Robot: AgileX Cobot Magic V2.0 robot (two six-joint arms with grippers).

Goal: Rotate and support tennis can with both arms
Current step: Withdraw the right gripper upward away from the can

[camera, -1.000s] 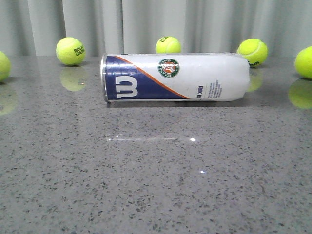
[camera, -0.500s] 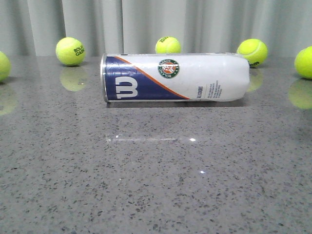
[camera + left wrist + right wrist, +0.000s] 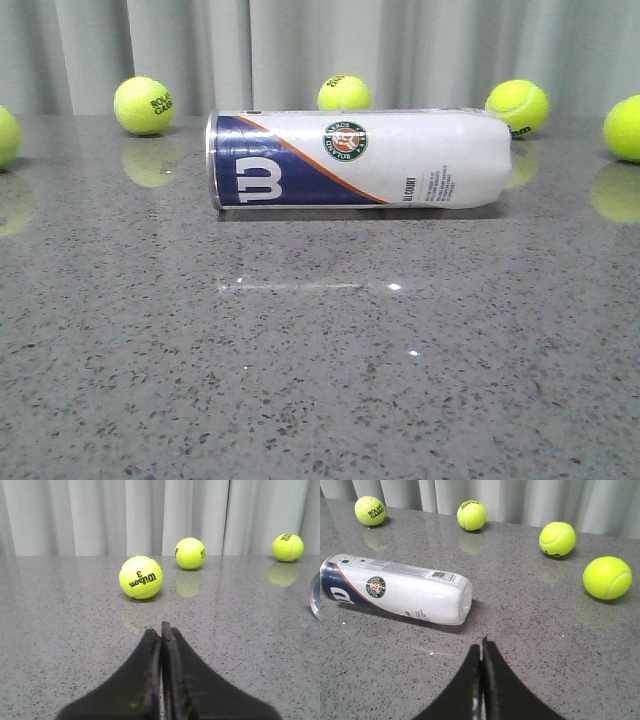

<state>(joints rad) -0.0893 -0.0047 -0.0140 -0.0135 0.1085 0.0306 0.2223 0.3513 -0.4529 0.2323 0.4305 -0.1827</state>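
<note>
Lying on its side on my grey table [image 3: 320, 380], tennis can [image 3: 360, 159], green balls behind it, my left gripper [image 3: 161, 630] pressed together, my right gripper [image 3: 481, 647] pressed together near its white end, neither touching it

A glossy grey speckled counter [image 3: 320, 380] is carrying a tennis can [image 3: 358, 158] lying on its side, with tennis balls [image 3: 144, 104] sitting from nine to three o'clock.

Bright, even overhead light; glossy table [image 3: 320, 380] shows glare spots and reflections, all sharp
</note>
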